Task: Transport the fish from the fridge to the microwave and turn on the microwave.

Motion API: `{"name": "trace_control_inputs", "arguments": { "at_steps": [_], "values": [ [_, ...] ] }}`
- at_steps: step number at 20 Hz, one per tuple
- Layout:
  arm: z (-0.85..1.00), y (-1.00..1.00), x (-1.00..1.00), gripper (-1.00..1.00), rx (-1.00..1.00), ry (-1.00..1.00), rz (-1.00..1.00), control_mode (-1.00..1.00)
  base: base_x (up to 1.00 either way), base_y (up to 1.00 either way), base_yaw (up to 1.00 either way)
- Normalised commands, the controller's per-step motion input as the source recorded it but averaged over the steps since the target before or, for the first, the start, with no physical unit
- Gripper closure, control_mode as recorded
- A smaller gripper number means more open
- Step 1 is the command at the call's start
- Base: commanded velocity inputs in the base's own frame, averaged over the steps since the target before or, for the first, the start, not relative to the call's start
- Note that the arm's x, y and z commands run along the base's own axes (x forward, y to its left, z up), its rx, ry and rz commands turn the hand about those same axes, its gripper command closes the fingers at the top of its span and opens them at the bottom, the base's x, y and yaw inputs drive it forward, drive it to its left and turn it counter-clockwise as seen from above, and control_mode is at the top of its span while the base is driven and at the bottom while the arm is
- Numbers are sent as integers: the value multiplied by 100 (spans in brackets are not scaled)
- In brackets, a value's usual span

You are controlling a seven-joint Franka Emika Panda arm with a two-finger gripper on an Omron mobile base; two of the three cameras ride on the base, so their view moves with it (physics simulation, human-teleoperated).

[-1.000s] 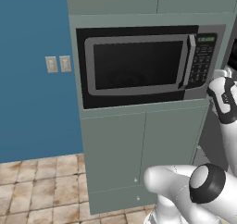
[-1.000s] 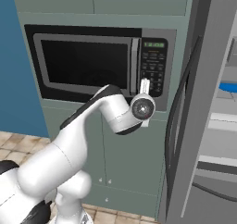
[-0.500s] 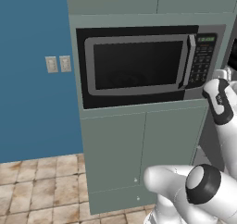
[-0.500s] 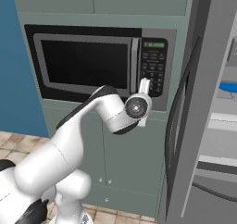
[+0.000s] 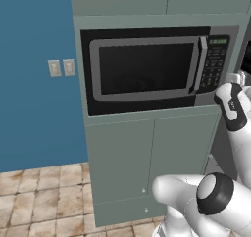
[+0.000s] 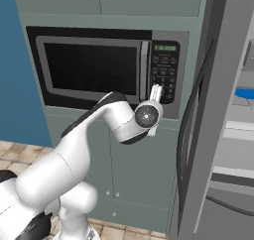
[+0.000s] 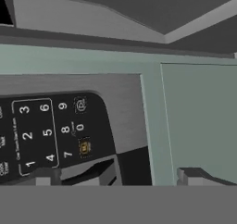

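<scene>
The microwave (image 5: 147, 67) (image 6: 89, 68) sits built into a grey-green cabinet column, its dark-windowed door shut. The black keypad (image 5: 213, 59) (image 6: 163, 70) (image 7: 46, 130) is on its right side, under a green display. My gripper (image 6: 156, 91) (image 7: 118, 177) is open and empty, right in front of the keypad's lower part; I cannot tell whether it touches. The fridge (image 6: 218, 110) stands to the right, its thick grey door swung open and pale shelves showing inside. The fish is hidden.
Shut cabinet doors (image 5: 152, 153) lie below the microwave and more above it. A blue wall (image 5: 34, 108) with light switches is to the left, over a tiled floor. A flat blue patch (image 6: 244, 92) lies on a fridge shelf; I cannot tell what it is.
The wrist has shifted slightly to the left; the gripper stays open at the keypad. The microwave door remains shut.
</scene>
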Motion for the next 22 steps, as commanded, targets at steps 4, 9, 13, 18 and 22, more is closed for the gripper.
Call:
{"name": "trace_control_inputs", "arguments": {
  "at_steps": [4,9,13,18,22],
  "values": [
    [0,-10,0,-100,8,0,0,-100,0,0,0],
    [0,-4,3,-100,6,0,0,-100,0,0,0],
    [0,0,4,-100,5,0,0,-100,0,0,0],
    [0,0,8,-100,4,0,0,-100,0,0,0],
    [-1,0,9,-100,2,0,0,-100,0,0,0]
  ]
}}
